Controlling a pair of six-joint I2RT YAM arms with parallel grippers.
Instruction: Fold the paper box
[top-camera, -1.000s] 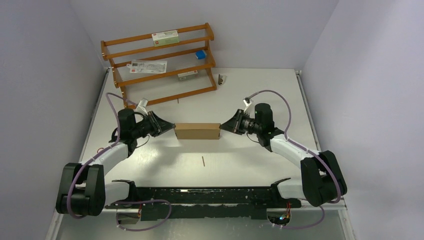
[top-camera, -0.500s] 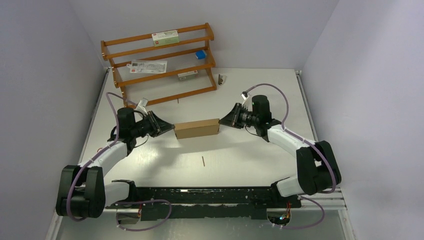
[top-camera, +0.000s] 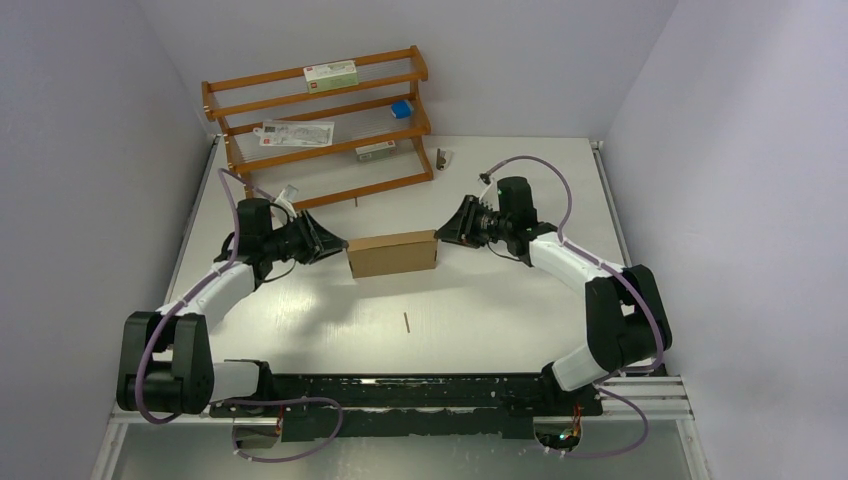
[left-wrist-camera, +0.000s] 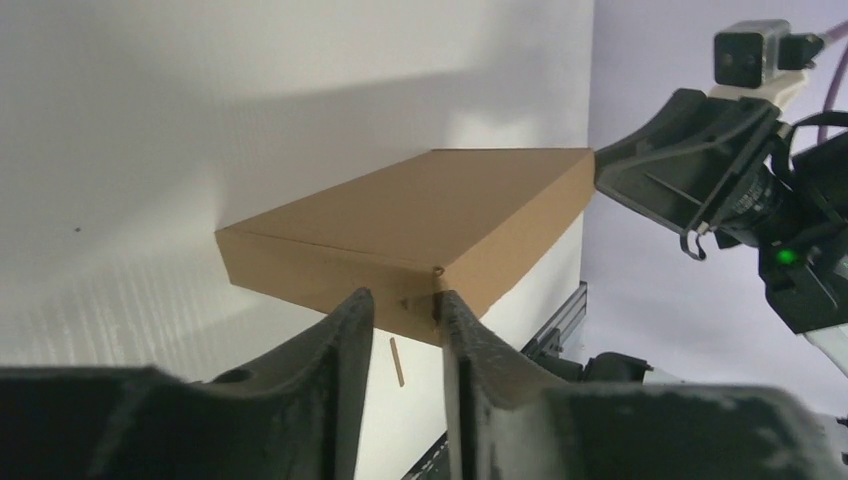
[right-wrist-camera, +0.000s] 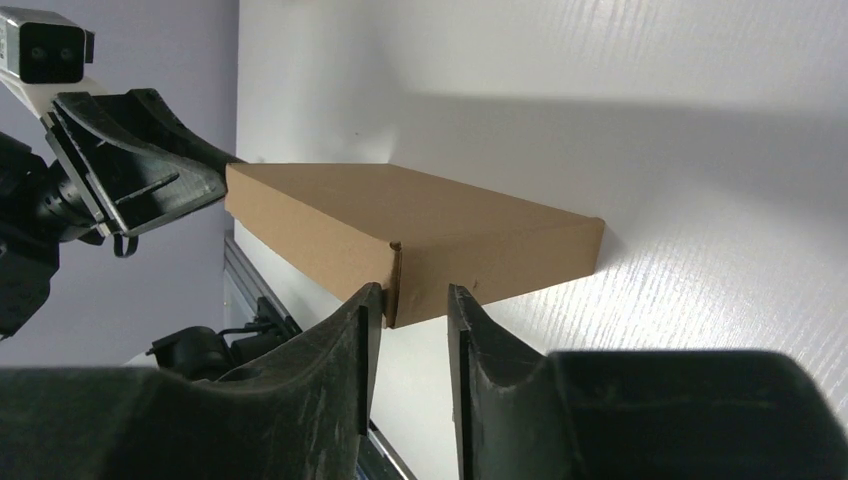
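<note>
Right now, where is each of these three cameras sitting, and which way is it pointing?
Top external: above and behind the arms, looking down on the table; left arm, right arm, left gripper and right gripper all show.
Left wrist: on the left arm, facing the paper box; own fingers at bottom, right gripper beyond.
Right wrist: on the right arm, facing the box's other end; own fingers at bottom, left gripper beyond.
Shared: both wrist views see the box.

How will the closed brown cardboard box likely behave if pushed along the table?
The paper box looks shallow and flat-bottomed, so it should slide rather than tip or roll. Plain thin cardboard suggests it is light and may skid on the smooth table. Its walls could dent under a hard pinch.
</note>
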